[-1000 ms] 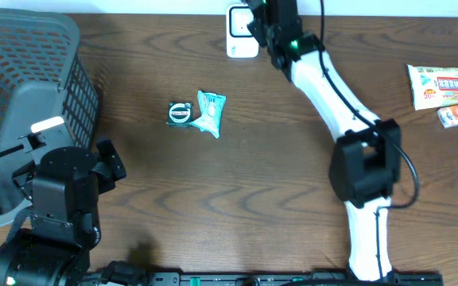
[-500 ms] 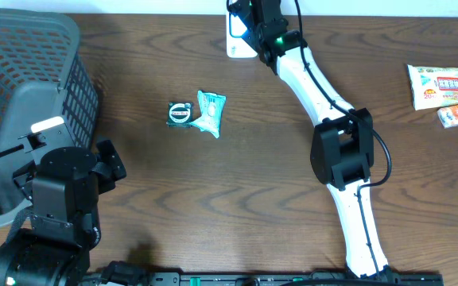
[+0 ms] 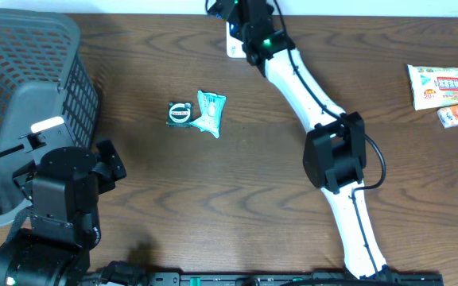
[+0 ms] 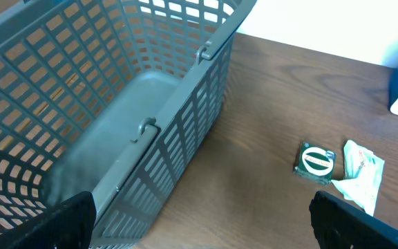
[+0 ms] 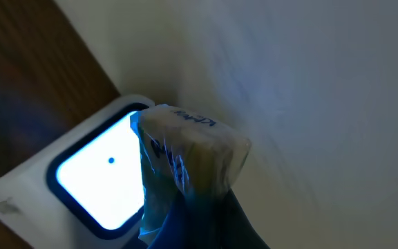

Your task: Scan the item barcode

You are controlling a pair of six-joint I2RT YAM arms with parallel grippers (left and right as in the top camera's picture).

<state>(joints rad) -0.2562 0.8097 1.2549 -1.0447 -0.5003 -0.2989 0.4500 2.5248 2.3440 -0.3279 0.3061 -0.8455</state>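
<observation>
A wrapped item is clamped in the right gripper, just beside the lit scanner. Left gripper is spread wide.

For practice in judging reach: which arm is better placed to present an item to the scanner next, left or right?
Right. The right hand is shut on a wrapped packet held right at the lit scanner. The left hand is open, empty, beside the basket.
</observation>
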